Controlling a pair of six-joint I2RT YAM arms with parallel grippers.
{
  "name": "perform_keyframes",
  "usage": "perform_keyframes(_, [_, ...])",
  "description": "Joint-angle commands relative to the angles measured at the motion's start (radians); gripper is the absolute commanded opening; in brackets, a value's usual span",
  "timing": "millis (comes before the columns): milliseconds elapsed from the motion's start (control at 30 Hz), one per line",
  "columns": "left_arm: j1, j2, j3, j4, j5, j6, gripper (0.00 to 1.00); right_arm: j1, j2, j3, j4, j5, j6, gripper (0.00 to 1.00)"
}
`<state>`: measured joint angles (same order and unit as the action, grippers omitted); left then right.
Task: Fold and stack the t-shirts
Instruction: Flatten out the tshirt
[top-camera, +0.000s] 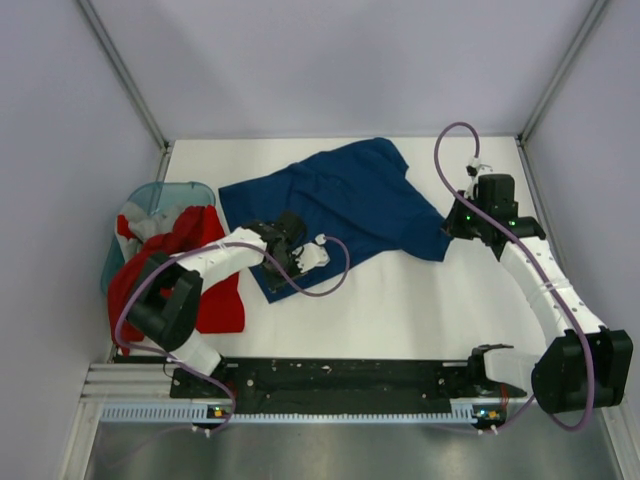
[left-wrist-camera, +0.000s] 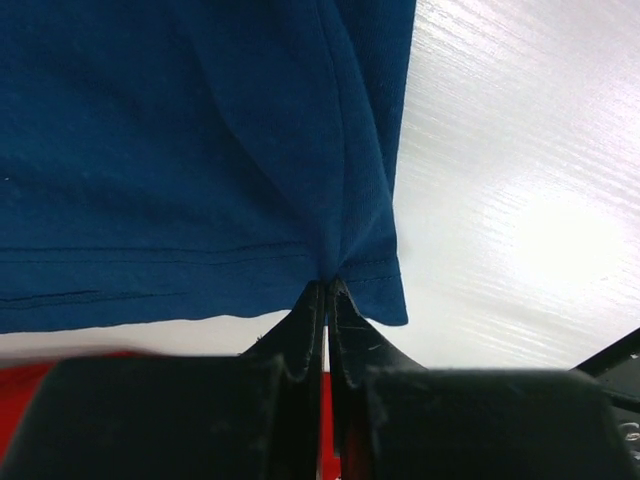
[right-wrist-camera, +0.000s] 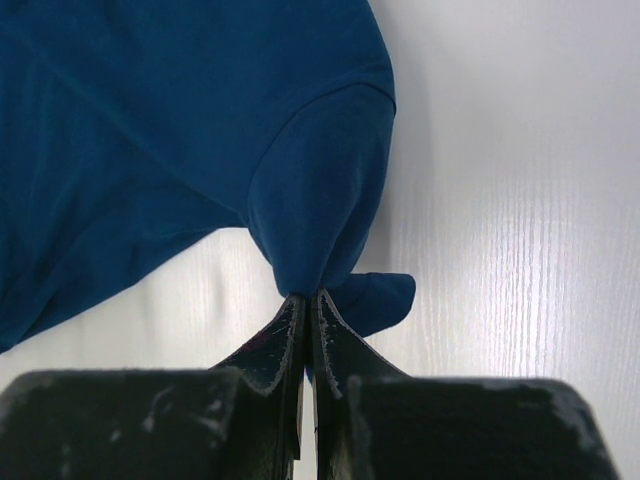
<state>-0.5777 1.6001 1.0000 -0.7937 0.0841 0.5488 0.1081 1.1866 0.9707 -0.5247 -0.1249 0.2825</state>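
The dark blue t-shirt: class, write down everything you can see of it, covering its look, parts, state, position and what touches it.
The dark blue t-shirt looks like soft knit cloth. The side that shows is plain, with a double-stitched hem and short sleeves. It lies unfolded on the white table, spread out but rumpled and askew. The left gripper is shut on its hem close to a bottom corner. The right gripper is shut on a pinched fold at a sleeve.
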Motion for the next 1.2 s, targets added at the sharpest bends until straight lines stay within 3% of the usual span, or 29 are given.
perform_keyframes(0, [0.004,-0.031,0.031,0.005,-0.032,-0.013,0.0,-0.013,-0.036,0.017,0.002,0.019,-0.019,0.0])
perform_keyframes(200, [0.073,-0.19,0.149,0.01,-0.225,-0.03,0.0,-0.041,-0.074,0.08,-0.021,0.024,-0.017,0.0])
perform_keyframes(633, [0.125,-0.529,0.561,0.014,-0.737,0.171,0.0,-0.096,-0.278,0.626,-0.101,0.116,-0.014,0.0])
perform_keyframes(800, [0.127,-0.563,0.842,-0.068,-0.748,0.195,0.0,-0.096,-0.366,0.753,-0.13,0.12,-0.016,0.0])
perform_keyframes(933, [0.125,-0.571,1.072,-0.153,-0.643,0.136,0.0,-0.096,-0.398,0.819,-0.164,0.12,-0.034,0.0])
perform_keyframes(1033, [0.127,-0.565,1.095,-0.191,-0.604,0.105,0.0,-0.096,-0.38,0.841,-0.178,0.096,-0.028,0.0])
perform_keyframes(1167, [0.127,-0.537,1.074,-0.236,-0.494,0.043,0.0,-0.096,-0.294,0.856,-0.176,-0.073,0.006,0.0])
